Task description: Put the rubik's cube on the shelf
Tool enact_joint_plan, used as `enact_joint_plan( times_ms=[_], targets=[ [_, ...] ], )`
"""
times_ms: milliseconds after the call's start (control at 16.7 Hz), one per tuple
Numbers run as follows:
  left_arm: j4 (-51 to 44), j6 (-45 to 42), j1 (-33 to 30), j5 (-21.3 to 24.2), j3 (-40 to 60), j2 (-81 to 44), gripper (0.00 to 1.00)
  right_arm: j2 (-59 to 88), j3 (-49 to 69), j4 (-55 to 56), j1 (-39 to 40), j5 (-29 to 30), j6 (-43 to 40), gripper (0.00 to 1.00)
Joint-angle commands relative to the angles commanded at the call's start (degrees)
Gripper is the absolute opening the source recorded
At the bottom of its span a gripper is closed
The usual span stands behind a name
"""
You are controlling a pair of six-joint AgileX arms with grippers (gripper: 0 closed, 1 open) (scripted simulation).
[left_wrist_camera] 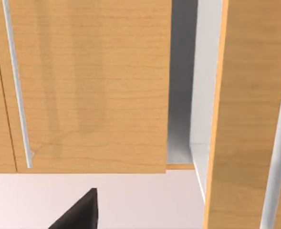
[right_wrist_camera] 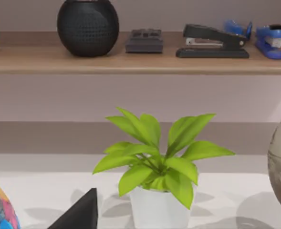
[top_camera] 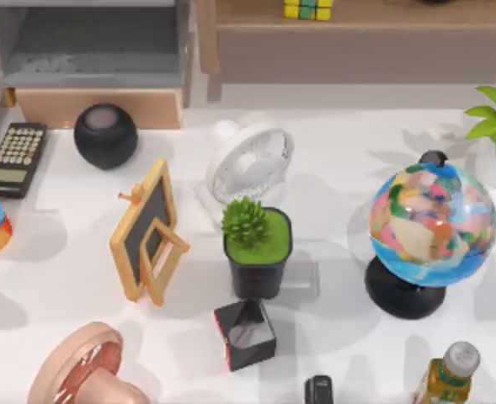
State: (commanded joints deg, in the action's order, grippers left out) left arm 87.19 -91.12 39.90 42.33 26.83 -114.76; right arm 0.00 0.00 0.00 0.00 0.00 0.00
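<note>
Rubik's cube (top_camera: 307, 8) sits on shelf (top_camera: 357, 25) at top view's far edge, right of wooden upright (top_camera: 205, 38), just back from board's front lip. You have bare board running right of it. Below, your table (top_camera: 340, 160) is crowded: white fan (top_camera: 249, 162), potted succulent (top_camera: 258, 250), globe (top_camera: 431, 225), small chalkboard (top_camera: 149, 230). Open strip lies between fan and globe. Left gripper (left_wrist_camera: 78, 213) faces wood panels; right gripper (right_wrist_camera: 80, 212) faces leafy plant (right_wrist_camera: 158, 164). Finger spread: cannot tell for either.
</note>
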Motion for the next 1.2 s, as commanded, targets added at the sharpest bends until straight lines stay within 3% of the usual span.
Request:
enact_joint_plan(
  times_ms=[420,1200],
  targets=[
    [-1.5,0.0,-2.2,-2.1,2.7,-1.1,1.00,0.0,0.0,0.0,0.0,0.0,0.0,1.00],
    [-1.5,0.0,-2.2,-2.1,2.7,-1.1,0.02,0.0,0.0,0.0,0.0,0.0,0.0,1.00]
  ],
)
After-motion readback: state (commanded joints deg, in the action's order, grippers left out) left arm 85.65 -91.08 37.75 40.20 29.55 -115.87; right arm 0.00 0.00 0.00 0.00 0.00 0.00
